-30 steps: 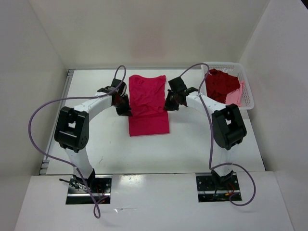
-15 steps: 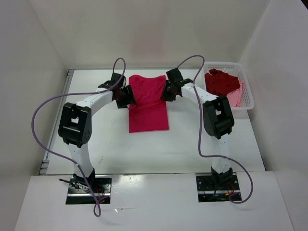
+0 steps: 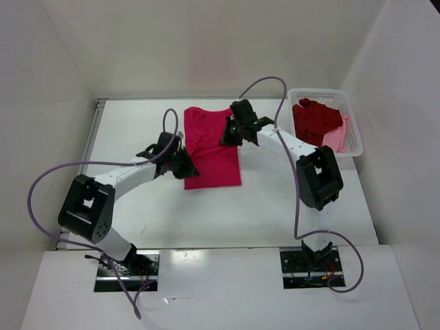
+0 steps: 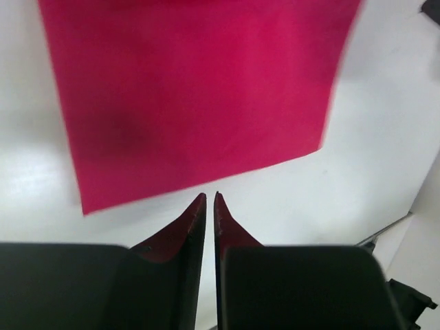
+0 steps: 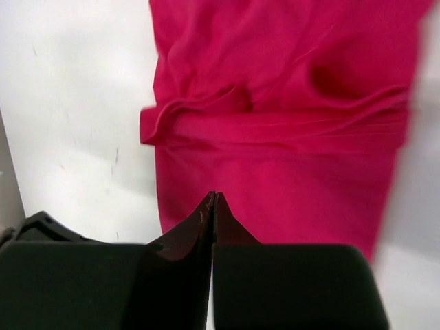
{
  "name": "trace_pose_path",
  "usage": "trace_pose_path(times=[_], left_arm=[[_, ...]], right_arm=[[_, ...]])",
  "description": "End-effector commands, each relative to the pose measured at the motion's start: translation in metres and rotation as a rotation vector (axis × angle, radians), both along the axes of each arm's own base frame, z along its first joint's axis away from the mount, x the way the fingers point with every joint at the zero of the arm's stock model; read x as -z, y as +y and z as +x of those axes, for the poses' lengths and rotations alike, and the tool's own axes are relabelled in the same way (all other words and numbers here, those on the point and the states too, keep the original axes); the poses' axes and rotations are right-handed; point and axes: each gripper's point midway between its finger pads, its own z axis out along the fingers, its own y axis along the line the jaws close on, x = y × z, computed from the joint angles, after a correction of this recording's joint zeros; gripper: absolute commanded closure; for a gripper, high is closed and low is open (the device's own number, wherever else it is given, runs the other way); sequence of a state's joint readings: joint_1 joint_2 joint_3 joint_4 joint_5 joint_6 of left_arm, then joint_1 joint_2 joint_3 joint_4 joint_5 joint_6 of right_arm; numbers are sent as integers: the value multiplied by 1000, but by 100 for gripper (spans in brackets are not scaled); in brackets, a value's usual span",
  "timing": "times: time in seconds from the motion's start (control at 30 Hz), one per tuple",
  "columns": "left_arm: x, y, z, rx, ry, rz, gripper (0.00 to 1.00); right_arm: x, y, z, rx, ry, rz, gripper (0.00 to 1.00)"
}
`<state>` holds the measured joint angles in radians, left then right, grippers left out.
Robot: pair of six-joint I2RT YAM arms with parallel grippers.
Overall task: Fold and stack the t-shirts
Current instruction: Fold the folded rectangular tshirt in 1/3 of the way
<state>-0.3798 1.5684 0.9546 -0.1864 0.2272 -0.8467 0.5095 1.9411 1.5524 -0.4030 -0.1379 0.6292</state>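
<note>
A crimson-magenta t-shirt (image 3: 214, 152) lies flat on the white table (image 3: 130, 130), folded into a long strip with its collar end at the back. My left gripper (image 3: 185, 165) hovers at its lower left corner. In the left wrist view it (image 4: 210, 197) is barely open, a thin slit with nothing in it, over bare table just short of the shirt's hem (image 4: 199, 89). My right gripper (image 3: 231, 133) is over the shirt's upper right edge. It (image 5: 213, 196) is shut above the wrinkled cloth (image 5: 289, 158), with nothing seen between the fingers. The darker red t-shirt (image 3: 315, 118) and the light pink t-shirt (image 3: 337, 140) lie in the basket.
The white perforated basket (image 3: 352, 117) stands at the back right against the side wall. White walls close in the table on three sides. Purple cables loop from both arms above the table.
The left arm swung back along the shirt's left edge to its lower corner. The right gripper shifted onto the shirt's upper right edge. Both grippers opened, then closed again.
</note>
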Motion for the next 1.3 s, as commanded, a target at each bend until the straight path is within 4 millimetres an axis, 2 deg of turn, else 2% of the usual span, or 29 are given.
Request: trace_pose_path(times=[0.0,0.1,0.13,0.2,0.27,0.3,0.33,0.37,0.47,0.5,0.53,0.6,0.63,0.67,0.77,0.8,0.83,0.9,0.93,0.97,1.0,1.03,1.07,1.1,1.13,1.17,1.2,1.23,1.27], left_arm=[[8,-4,0,-76,12,-71,87],[13,-6,-1,-78,24,-83,87],[29,-5,-8,-72,64,-74,87],[42,-2,-15,-74,91,-62,87],[55,2,-24,-75,126,-46,87],[58,2,-25,-76,134,-43,87],[62,4,-29,-76,145,-38,87],[62,5,-28,-83,142,-30,87],[71,10,-33,-83,161,-5,85],[76,13,-38,-89,176,9,85],[77,14,-40,-89,186,14,85],[85,19,-48,-89,206,38,84],[85,20,-47,-95,203,45,84],[89,22,-52,-95,216,51,84],[84,24,-55,-95,207,47,84],[79,25,-54,-101,194,51,83],[73,25,-52,-93,179,50,81],[56,24,-47,-99,142,42,78],[47,25,-42,-98,113,45,77],[39,24,-40,-98,96,38,76],[28,25,-35,-99,60,39,76],[21,24,-34,-99,48,34,76],[21,24,-34,-99,48,34,76],[16,27,-31,-109,36,28,76],[16,27,-31,-109,36,28,76],[17,26,-30,-116,29,18,76],[20,25,-28,-116,31,19,76],[26,25,-29,-122,44,19,76],[26,25,-25,-123,39,5,76]], right_arm=[[32,36,-7,-96,31,18,100],[37,42,0,-104,39,22,100],[47,46,3,-110,56,21,100],[57,47,4,-109,69,13,100],[58,49,8,-109,70,13,100],[67,47,9,-101,79,-3,100],[62,51,15,-101,65,5,100],[71,50,16,-94,80,-11,100],[70,56,26,-95,69,-5,100],[78,57,27,-94,84,-13,100],[73,60,32,-95,68,-4,100],[76,59,40,-79,70,2,100],[65,63,46,-73,50,20,100],[67,59,53,-61,49,21,100],[54,55,78,-20,12,57,100],[55,48,84,-1,19,46,100],[47,53,93,-2,1,56,100],[37,50,98,-8,-5,57,100],[33,50,99,-16,-13,51,100],[7,50,99,-17,-52,71,100],[-2,48,95,-23,-63,70,100],[-2,45,90,-23,-65,70,100],[-29,42,85,-24,-104,91,99],[-32,45,76,-35,-106,93,99],[-19,48,60,-58,-74,88,99],[-28,51,50,-77,-82,101,99],[-22,54,41,-89,-71,96,99],[-2,55,29,-100,-27,73,99],[2,66,18,-130,-20,78,99]])
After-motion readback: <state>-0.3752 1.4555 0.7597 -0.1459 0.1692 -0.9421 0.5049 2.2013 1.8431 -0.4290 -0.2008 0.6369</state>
